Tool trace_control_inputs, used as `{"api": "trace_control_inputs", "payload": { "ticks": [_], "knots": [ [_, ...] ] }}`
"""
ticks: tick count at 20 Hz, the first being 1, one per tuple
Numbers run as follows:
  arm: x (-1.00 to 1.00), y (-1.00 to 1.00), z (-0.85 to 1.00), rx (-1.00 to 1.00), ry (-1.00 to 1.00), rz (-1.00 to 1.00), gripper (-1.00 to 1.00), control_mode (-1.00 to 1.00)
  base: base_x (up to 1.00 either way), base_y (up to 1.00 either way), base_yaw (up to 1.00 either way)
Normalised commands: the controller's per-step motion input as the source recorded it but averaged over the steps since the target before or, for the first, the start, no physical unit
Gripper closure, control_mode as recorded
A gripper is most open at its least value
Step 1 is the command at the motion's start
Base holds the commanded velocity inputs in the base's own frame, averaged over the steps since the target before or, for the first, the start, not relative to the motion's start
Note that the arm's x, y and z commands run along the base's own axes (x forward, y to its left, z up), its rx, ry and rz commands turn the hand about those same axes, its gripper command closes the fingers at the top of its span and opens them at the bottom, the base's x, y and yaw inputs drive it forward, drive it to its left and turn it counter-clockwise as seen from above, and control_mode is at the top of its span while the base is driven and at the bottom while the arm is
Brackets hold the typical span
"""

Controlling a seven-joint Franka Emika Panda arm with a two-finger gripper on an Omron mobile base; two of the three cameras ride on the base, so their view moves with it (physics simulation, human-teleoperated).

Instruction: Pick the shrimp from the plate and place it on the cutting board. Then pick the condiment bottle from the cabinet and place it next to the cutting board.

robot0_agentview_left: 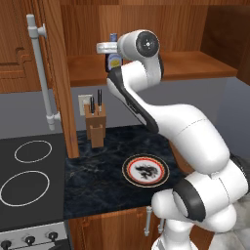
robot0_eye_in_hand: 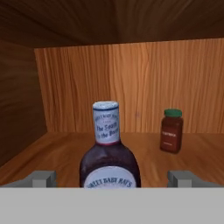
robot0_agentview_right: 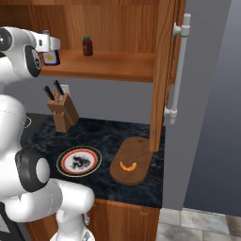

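Small curved orange shrimp (robot0_agentview_right: 127, 165) already on rounded brown wooden cutting board (robot0_agentview_right: 136, 149); gripper (robot0_eye_in_hand: 113, 178) jaws wide open, empty, dark brown-red condiment bottle (robot0_eye_in_hand: 109, 153) upright between them on wooden cabinet shelf (robot0_eye_in_hand: 57, 151), ungrasped.

The place was a home kitchen. A dark marbled counter (robot0_agentview_right: 113, 136) ran over wooden base cupboards, with a black stovetop (robot0_agentview_left: 29, 176) bearing white ring burners at its nine o'clock end and knobs along the front edge. A wooden knife block (robot0_agentview_left: 95, 124) holding dark-handled knives stood at twelve o'clock on the counter, beneath a wall socket. A patterned plate (robot0_agentview_left: 145, 171) and a wooden cutting board (robot0_agentview_right: 132, 162) lay on the counter. Above, a wooden cabinet (robot0_agentview_right: 108, 66) with a long white bar handle (robot0_agentview_right: 178, 70) held a condiment bottle (robot0_eye_in_hand: 109, 153) and a small red jar (robot0_eye_in_hand: 171, 131).
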Motion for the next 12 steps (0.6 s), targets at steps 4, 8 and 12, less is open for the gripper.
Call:
{"api": "trace_control_inputs", "payload": {
  "ticks": [4, 8, 12],
  "knots": [
    [0.15, 0.0, 0.0, 0.0, 0.0, 0.0, -1.0, -1.0, 0.0, 0.0, 0.0],
    [0.15, 0.0, 0.0, 0.0, 0.0, 0.0, -1.0, -1.0, 0.0, 0.0, 0.0],
    [0.17, 0.0, 0.0, 0.0, 0.0, 0.0, -1.0, -1.0, 0.0, 0.0, 0.0]
  ]
}}
